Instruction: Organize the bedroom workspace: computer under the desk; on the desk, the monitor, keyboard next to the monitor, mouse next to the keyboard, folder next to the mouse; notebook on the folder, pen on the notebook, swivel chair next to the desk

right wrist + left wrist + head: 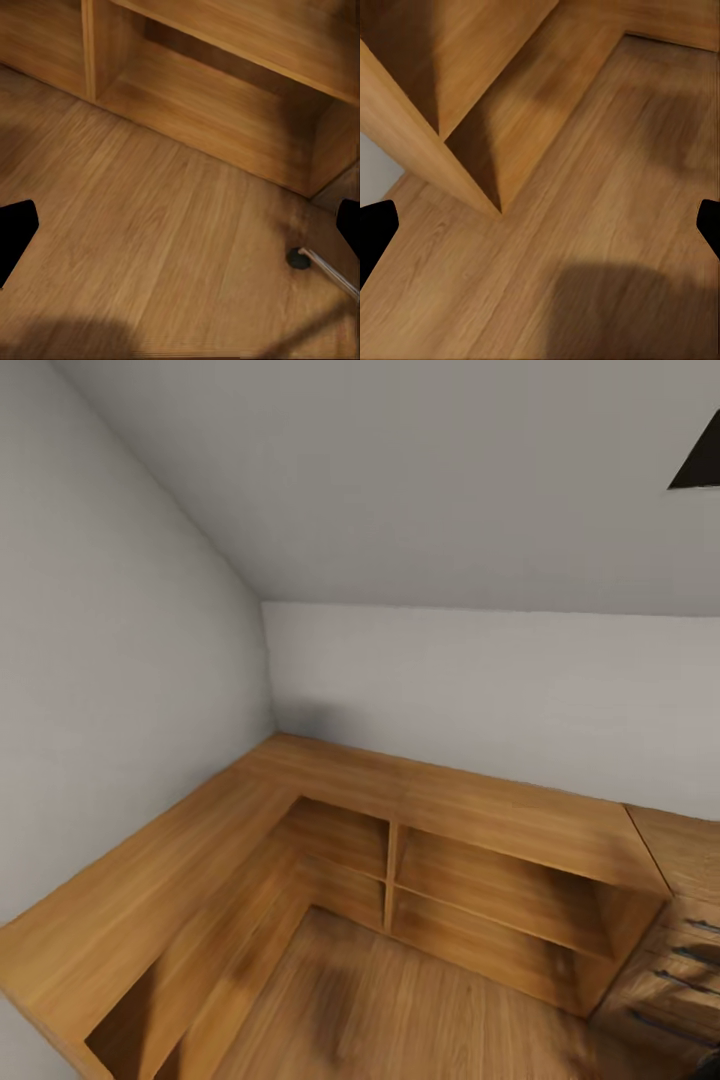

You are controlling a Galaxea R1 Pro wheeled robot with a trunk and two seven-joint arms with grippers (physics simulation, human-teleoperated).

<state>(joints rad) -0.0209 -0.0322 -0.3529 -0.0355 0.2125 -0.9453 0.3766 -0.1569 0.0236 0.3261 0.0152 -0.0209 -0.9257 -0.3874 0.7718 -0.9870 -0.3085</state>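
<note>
Nearest to me: wood floor (585, 247) under both wrists. My left gripper (540, 225) has its fingertips at the two edges of the wrist view, wide apart, nothing between them, so released. Right gripper (180, 225) is the same, spread and empty over the floor.

Just past the right gripper, a black caster (298, 258) on a chrome leg sits on the floor (probably the swivel chair's base, but I can't confirm, the seat is out of frame). Past the left gripper, the corner of a low wooden shelf unit (472, 161) stands on the floor.

Farther out in the head view, that L-shaped light-wood shelf (420, 800) wraps the room corner, its compartments open and bare. Dark drawer handles (690, 960) sit at its right end. Beyond is the grey wall (480, 680), with a dark wedge (700, 460) at the upper right that I can't identify.

Progress: I see no desk, monitor, keyboard, folder or computer here, so I can't judge any placement as done. I take it I'm in transit, hands free, and the whole arrangement may be left to do.
</note>
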